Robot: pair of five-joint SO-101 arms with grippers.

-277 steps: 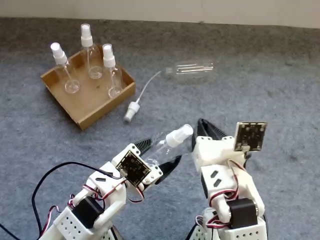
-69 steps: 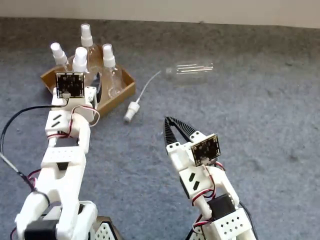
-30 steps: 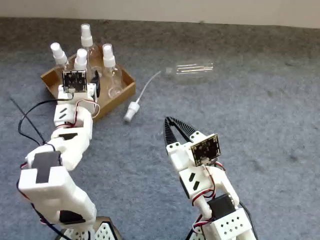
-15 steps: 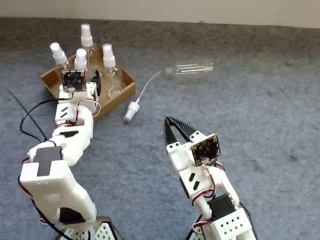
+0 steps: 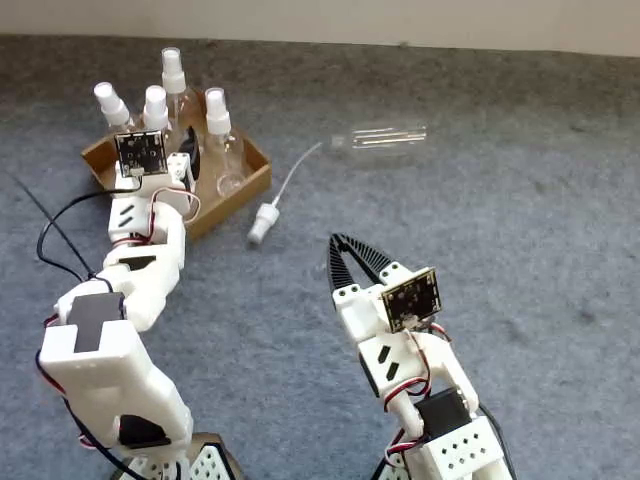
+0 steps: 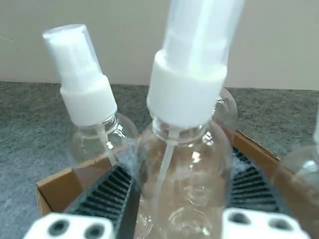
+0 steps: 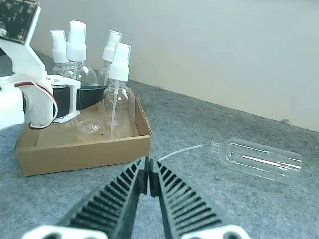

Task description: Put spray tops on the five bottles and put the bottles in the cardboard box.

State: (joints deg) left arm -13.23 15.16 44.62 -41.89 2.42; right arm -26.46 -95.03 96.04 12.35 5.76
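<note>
The left fingers [image 6: 112, 191] grip a capped bottle [image 6: 187, 149] upright in the box [image 5: 225, 208] at far left, beside three other upright capped bottles. The right fingers [image 7: 124, 194] are closed, near centre. An open bottle [image 5: 385, 138] lies far off, long axis left-right, neck pointing left; the loose spray top [image 5: 265, 220] lies near it.

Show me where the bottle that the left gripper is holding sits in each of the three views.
High view: the held bottle is at the cardboard box; its spray top shows just past the left arm's camera board.
Left wrist view: closest to the camera, between the left gripper's black fingers.
Right wrist view: in the box, clasped by the left gripper.
Shared landmark: the cardboard box.
</note>
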